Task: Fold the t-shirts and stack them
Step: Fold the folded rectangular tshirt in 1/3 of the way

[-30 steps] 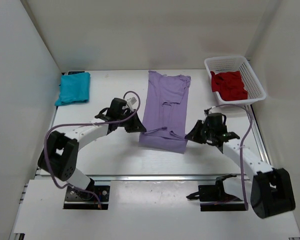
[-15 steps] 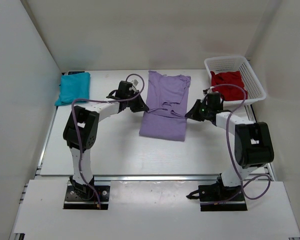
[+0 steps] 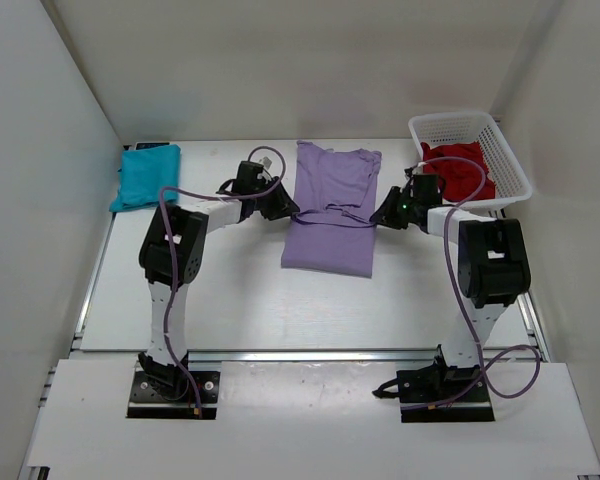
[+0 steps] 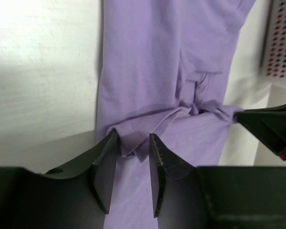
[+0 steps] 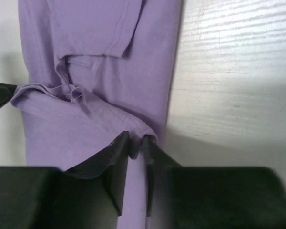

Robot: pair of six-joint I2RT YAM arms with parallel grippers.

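Basket [image 3: 458, 118] of white mesh sits at the table's [image 3: 230, 290] two o'clock corner, just behind the right arm's reach, and white walls close in the table on three sides. Nothing lies between the two grippers except cloth. There are three t-shirts, one basket and two grippers. The dark red shirt [image 3: 460, 168] lies crumpled inside the basket. The teal shirt [image 3: 147, 176] lies folded at ten o'clock, close beside the left arm's elbow. The lavender shirt [image 3: 332, 205] lies at twelve o'clock near the table's middle, its near end folded only part-way up over the rest, with a bunched ridge crossing it from side to side. The left gripper [image 4: 132, 136] is at the nine o'clock end of that ridge. Its fingers stand apart, and a loose fold of lavender hem lies in the gap without filling it. The right gripper [image 5: 135, 138] is at the three o'clock end, its fingers only narrowly parted with a strip of the shirt's edge between them; whether that strip is pinched or merely lying there cannot be told.
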